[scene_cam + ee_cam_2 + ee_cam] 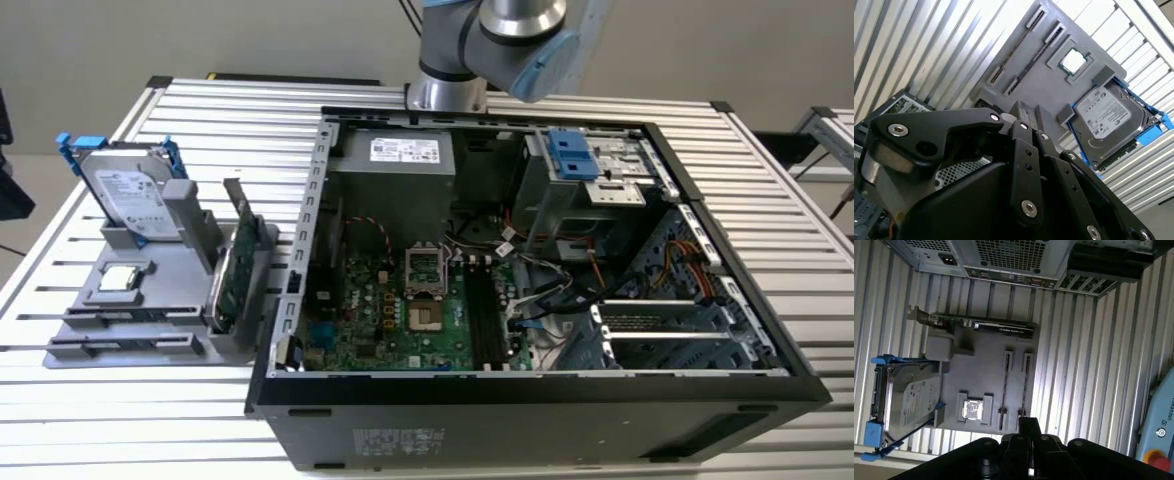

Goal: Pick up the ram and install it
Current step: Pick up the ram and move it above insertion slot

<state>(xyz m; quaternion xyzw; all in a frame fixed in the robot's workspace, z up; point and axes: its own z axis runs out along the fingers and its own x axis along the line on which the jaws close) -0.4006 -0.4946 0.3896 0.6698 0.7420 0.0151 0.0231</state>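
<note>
You are at the pick-up step, and by my reading nothing is grasped yet. Your gripper hangs well above the grey holder, which sits on the surface beside the open case. The jaws look drawn narrow, with nothing between them.

The ram is not plain to see. You can make out no blue stick in the jaws, nor in the board's black sockets. Its likeliest place is the holder's two narrow slots. A thin dark line runs along each, but you cannot tell whether that is a stick edge-on or a bare groove.

The chip lies just beside those slots. The hard drive and the green card stand in the same holder.

A pick from there would call for opened jaws set square across the thin edge. It would also need a straight descent that stays off the chip and the card.
</note>
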